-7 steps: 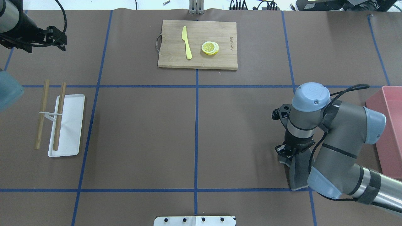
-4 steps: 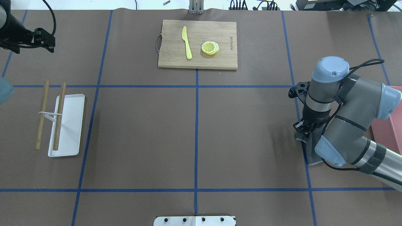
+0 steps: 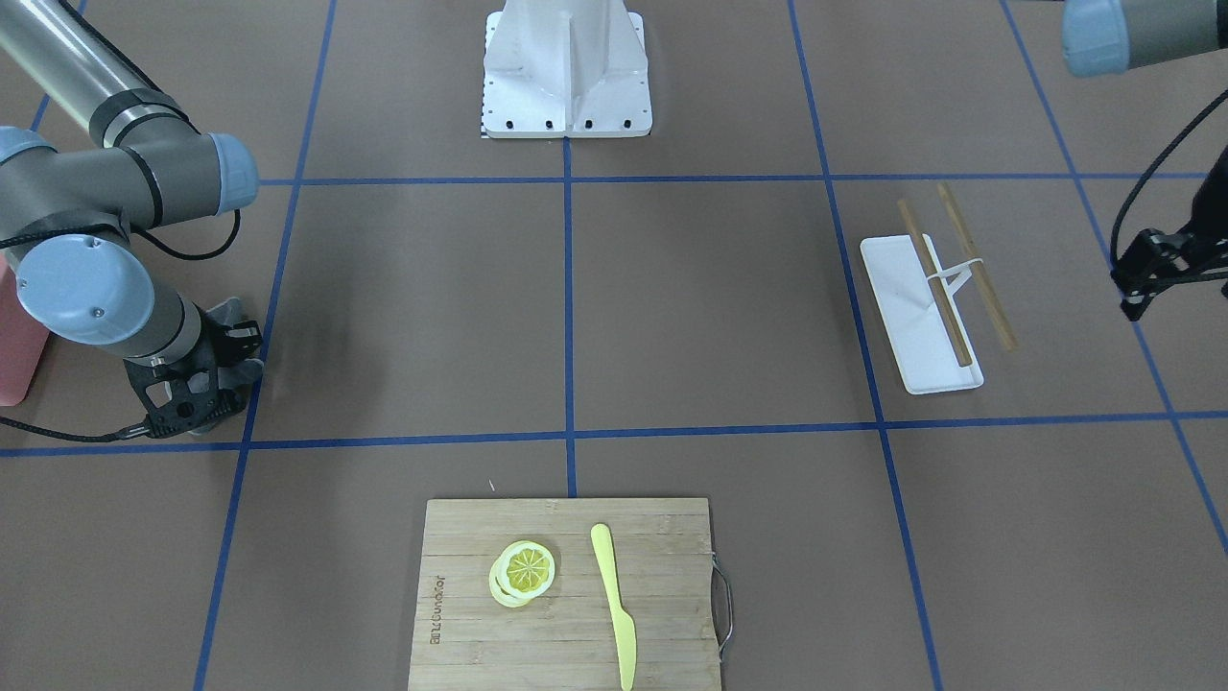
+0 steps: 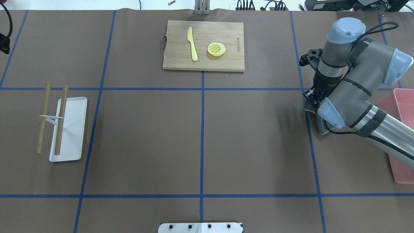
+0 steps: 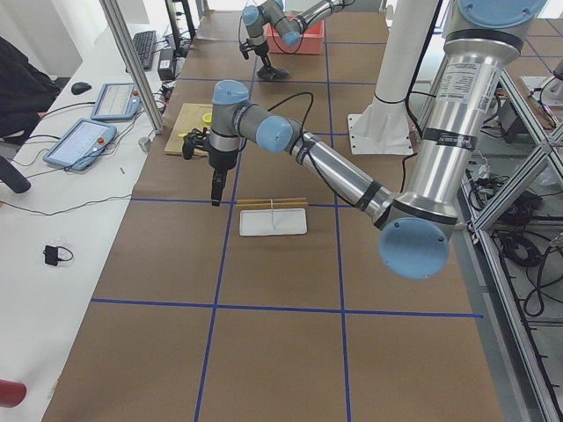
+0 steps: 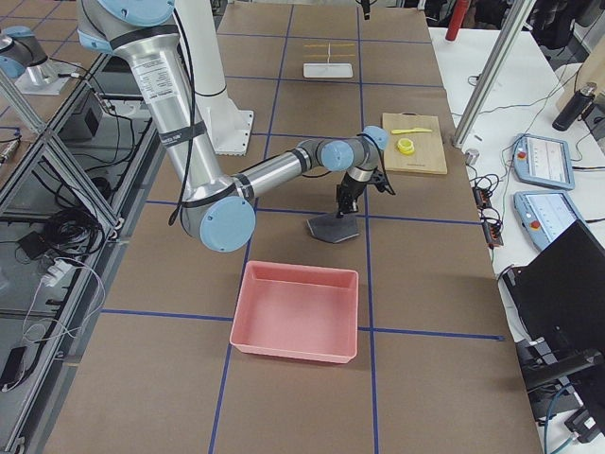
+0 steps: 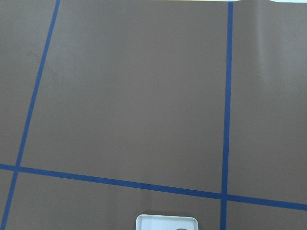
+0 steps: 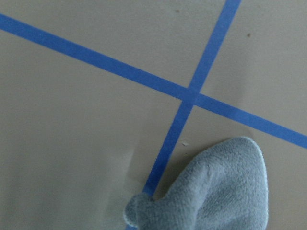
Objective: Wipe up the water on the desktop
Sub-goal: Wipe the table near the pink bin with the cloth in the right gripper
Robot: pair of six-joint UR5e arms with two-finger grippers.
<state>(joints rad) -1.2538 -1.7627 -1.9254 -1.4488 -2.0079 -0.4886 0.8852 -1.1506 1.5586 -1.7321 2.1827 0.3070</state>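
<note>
The desktop (image 4: 145,136) is a matte brown surface crossed by blue tape lines. My right gripper (image 4: 312,101) points down at the right side and is shut on a grey cloth (image 4: 321,127) that lies pressed on the desktop near a tape crossing. The cloth also shows in the right wrist view (image 8: 216,191), the front-facing view (image 3: 228,315) and the exterior right view (image 6: 333,228). A faint darker streak (image 4: 286,123) lies left of the cloth. My left gripper (image 3: 1146,278) hangs above the far left edge, empty; I cannot tell how its jaws stand.
A bamboo cutting board (image 4: 203,61) with a yellow knife (image 4: 192,45) and lemon slices (image 4: 216,49) sits at the far middle. A white tray (image 4: 72,142) with two wooden sticks (image 4: 61,119) lies at left. A pink bin (image 4: 401,129) stands at the right edge.
My right arm has dragged the cloth away from the robot and to the right. My left arm has drawn back almost out of the overhead view's left edge.
</note>
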